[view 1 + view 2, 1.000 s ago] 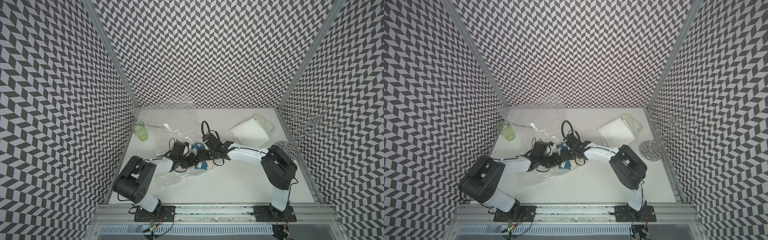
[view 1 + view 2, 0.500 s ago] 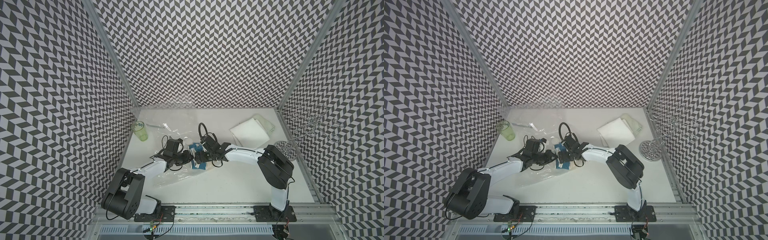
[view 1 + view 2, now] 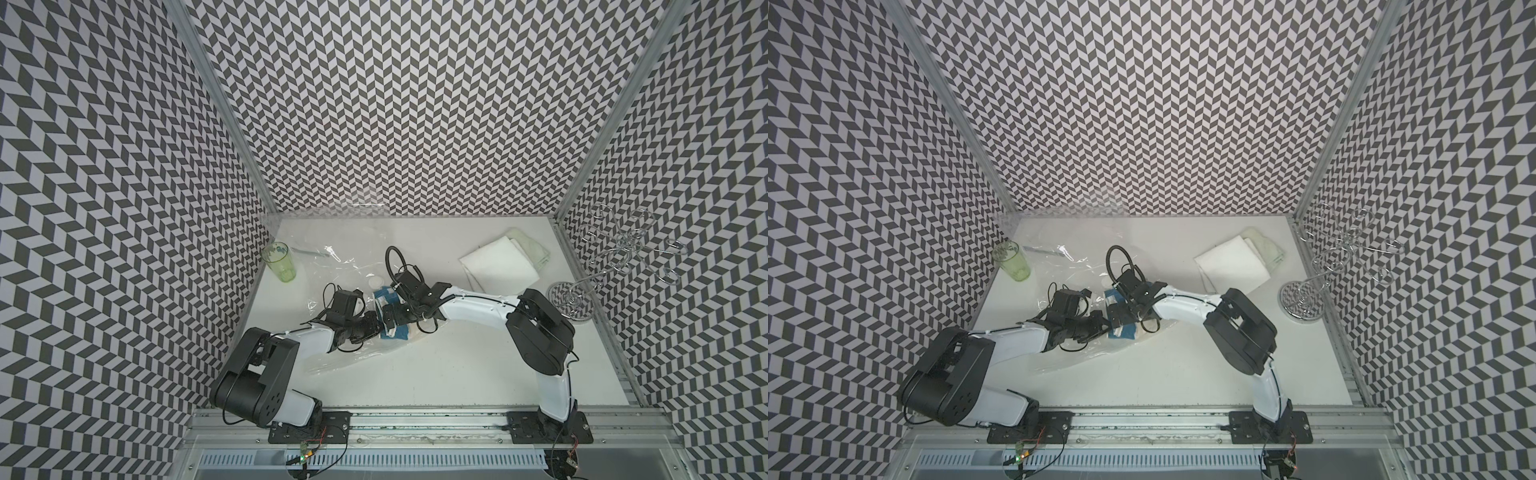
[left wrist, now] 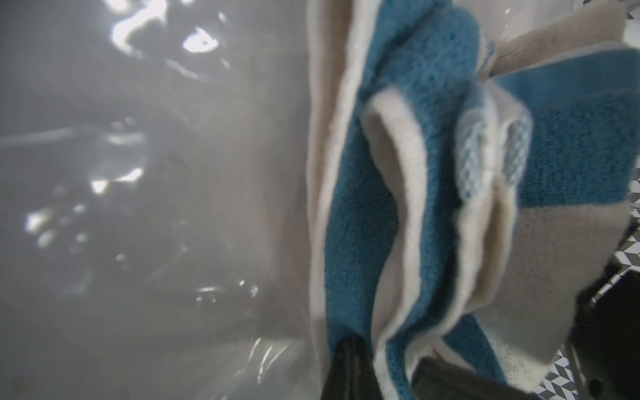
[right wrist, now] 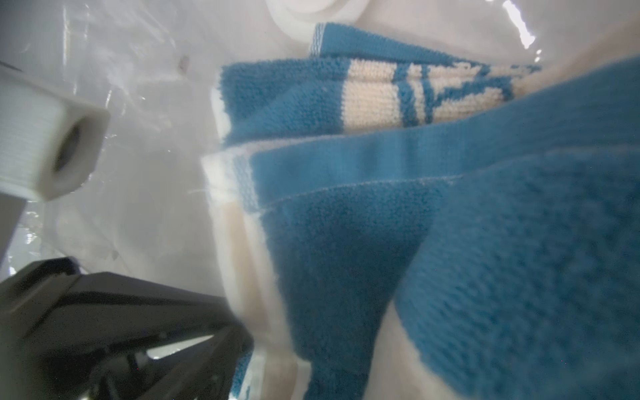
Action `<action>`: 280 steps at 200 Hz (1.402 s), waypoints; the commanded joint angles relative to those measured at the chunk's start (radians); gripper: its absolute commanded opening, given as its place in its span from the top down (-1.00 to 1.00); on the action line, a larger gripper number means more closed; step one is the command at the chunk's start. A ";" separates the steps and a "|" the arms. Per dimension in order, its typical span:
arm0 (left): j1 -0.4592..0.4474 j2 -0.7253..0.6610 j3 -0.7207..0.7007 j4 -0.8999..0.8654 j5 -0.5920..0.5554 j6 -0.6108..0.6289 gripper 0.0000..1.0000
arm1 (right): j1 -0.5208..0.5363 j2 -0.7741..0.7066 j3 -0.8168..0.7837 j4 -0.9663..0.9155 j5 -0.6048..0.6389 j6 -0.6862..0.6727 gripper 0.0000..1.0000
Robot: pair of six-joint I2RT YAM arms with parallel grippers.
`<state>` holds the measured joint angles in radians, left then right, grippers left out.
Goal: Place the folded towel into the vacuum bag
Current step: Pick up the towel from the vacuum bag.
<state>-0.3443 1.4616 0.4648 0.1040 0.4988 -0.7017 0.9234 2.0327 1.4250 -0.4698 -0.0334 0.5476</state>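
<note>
Okay, both arms meet mid-bench [image 3: 457,374] at the folded towel [image 3: 398,332], blue w/ cream bands. It lies on the crinkly clear vacuum bag [image 3: 345,270], just beside the bag's round white valve cap [image 3: 376,282]. How far inside the plastic it sits, can't tell. The left gripper [image 3: 376,326] points in from the front-left, jaws pinched tight. In the left wrist view a fold of towel edge sits btwn its dark fingers [image 4: 346,370]. The right gripper [image 3: 390,318] hangs over the towel from the right side, jaws spread wide, nothing clamped. One black finger [image 5: 121,322] shows beside the cloth. Elsewhere: green tumbler [image 3: 280,262] at back-left corner, white cloths [image 3: 496,266] toward back-right, chrome wire stand [image 3: 571,299] at the right edge.
</note>
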 commanded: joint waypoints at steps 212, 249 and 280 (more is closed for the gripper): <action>-0.076 -0.179 0.249 -0.378 -0.083 0.160 0.20 | -0.196 -0.120 -0.339 -0.088 0.295 -0.163 0.66; -0.149 -0.110 0.346 -0.459 -0.189 0.189 0.20 | -0.203 -0.275 -0.251 -0.106 0.174 -0.219 0.65; -0.326 -0.185 0.437 -0.571 -0.315 0.302 -0.02 | -0.299 -0.450 -0.238 -0.107 -0.003 -0.202 0.65</action>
<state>-0.5457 1.3563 0.8215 -0.3897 0.3035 -0.4999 0.6952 1.7382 1.1553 -0.5747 0.1158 0.3580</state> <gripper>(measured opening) 0.474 0.361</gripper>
